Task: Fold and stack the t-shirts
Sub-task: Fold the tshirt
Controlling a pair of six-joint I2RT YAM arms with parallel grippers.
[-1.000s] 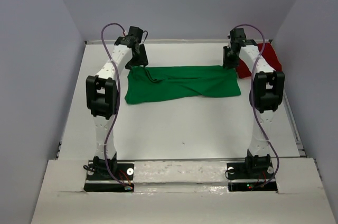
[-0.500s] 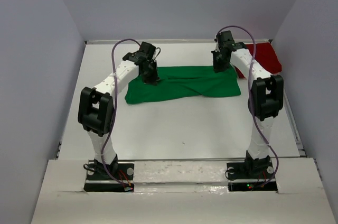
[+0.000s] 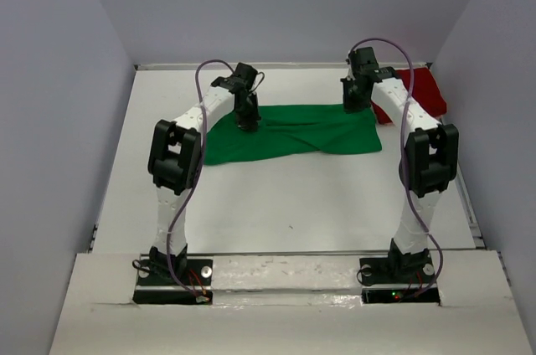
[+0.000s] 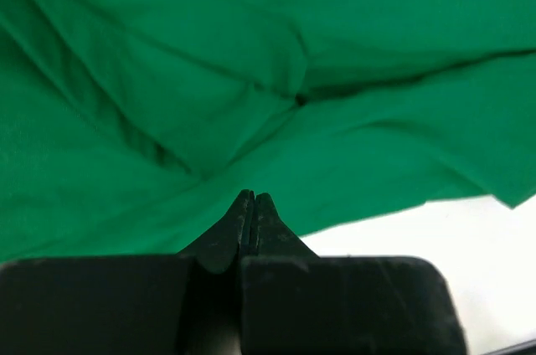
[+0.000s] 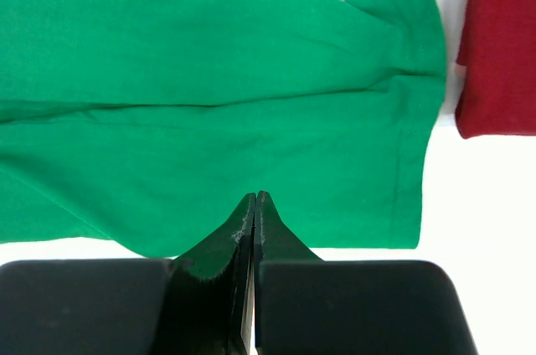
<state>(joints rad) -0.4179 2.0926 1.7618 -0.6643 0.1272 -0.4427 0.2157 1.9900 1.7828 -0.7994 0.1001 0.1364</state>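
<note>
Two limp, light shirts — green t-shirt, dark red t-shirt. Your left gripper and right gripper sit clenched, empty; pinch the green one's corners.

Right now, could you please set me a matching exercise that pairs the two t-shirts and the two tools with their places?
Things:
1 green t-shirt
2 dark red t-shirt
3 left tool
4 right tool

Places:
A far right corner of the table
B shut, above the green t-shirt's left half
C spread out across the middle
D shut, above the green t-shirt's right end

Pairs: 1-C, 2-A, 3-B, 4-D.
</note>
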